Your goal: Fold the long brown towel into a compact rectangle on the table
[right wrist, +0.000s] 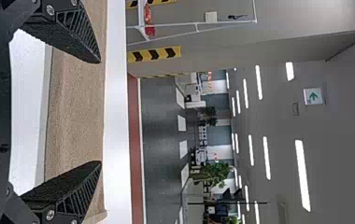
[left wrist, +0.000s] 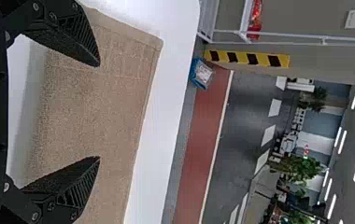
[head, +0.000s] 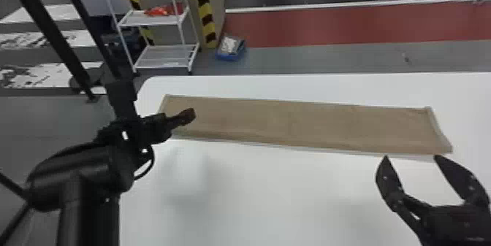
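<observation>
The long brown towel (head: 292, 123) lies spread on the white table, stretched from left to right, its right end slightly nearer the front. Over its left end is my left gripper (head: 188, 115), seen side-on. In the left wrist view the left gripper (left wrist: 99, 112) has its fingers wide apart, with the towel (left wrist: 91, 107) beyond them and nothing held. My right gripper (head: 411, 157) is open by the towel's front edge, near the right end. The right wrist view shows the right gripper (right wrist: 101, 112) with a wide gap and the towel (right wrist: 75, 112) behind it.
The white table (head: 263, 194) extends in front of the towel, with a narrower strip behind it. Past the table's back left corner stand a white shelf rack (head: 164, 55) and a blue box (head: 231, 48) on the floor. Dark bars (head: 54, 33) rise at the far left.
</observation>
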Action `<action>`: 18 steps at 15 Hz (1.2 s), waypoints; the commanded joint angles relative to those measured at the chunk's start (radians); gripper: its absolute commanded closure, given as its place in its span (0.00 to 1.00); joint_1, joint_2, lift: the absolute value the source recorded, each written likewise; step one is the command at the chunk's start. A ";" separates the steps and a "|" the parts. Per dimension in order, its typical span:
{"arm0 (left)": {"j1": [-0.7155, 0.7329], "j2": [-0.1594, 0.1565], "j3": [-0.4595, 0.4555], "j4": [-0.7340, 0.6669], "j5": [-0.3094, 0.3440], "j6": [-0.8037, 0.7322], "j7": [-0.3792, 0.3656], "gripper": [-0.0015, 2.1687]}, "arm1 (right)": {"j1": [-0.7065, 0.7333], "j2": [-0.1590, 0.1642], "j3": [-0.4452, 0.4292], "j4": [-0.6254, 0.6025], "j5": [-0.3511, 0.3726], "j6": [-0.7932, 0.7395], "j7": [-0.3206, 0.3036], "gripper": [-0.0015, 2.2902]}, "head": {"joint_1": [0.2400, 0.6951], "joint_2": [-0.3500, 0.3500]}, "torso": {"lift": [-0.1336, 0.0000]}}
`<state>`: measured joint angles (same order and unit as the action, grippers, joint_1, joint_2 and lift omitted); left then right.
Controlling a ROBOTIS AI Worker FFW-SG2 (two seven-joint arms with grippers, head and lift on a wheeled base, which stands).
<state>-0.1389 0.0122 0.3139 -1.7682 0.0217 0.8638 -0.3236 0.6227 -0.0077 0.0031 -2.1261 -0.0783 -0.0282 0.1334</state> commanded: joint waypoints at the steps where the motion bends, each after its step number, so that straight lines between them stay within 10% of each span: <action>1: -0.087 0.032 0.004 0.098 -0.016 0.013 0.001 0.09 | 0.000 0.009 0.000 0.000 0.000 0.000 0.000 0.05 | 1.00 0.70 | 0.08; 9: -0.237 0.130 0.005 0.375 -0.059 -0.012 -0.002 0.09 | -0.004 0.009 0.008 0.006 0.002 0.006 0.000 0.05 | 1.00 0.77 | 0.08; 18: -0.268 0.170 0.030 0.474 -0.060 -0.018 -0.114 0.14 | -0.014 0.009 0.017 0.015 0.006 0.012 0.000 0.05 | 1.00 0.82 | 0.08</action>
<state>-0.3992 0.1789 0.3413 -1.3089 -0.0379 0.8461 -0.4263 0.6092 -0.0077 0.0196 -2.1126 -0.0729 -0.0160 0.1334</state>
